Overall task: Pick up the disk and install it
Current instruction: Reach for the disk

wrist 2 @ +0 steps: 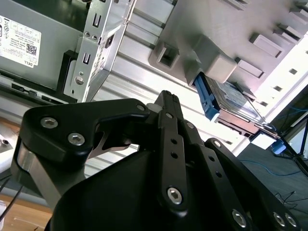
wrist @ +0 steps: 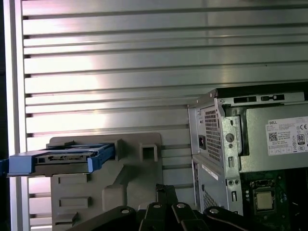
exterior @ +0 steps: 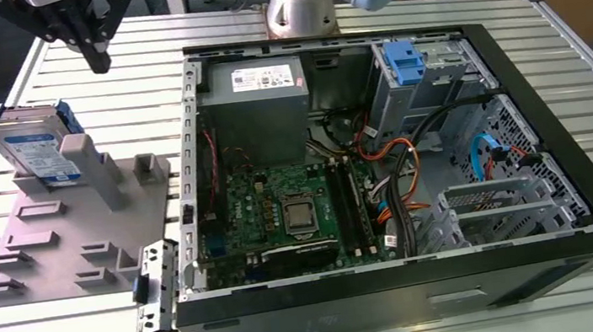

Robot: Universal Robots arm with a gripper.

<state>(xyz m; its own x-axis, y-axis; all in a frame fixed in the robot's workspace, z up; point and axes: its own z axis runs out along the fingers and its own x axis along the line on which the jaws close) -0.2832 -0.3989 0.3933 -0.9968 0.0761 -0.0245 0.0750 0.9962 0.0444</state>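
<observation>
Gripper [exterior: 100, 65], closed and empty, hovers apart from the disk [exterior: 34, 151].

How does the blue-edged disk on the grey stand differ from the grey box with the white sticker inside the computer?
The disk is smaller and thinner than the box. The disk stands on edge in the grey stand, outside the computer; the box sits inside it. The disk has a blue frame; the box has none. Both are grey metal with a label.

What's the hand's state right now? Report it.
Hand: closed, empty, hovering apart from the disk, which stands in the grey fixture.
</observation>
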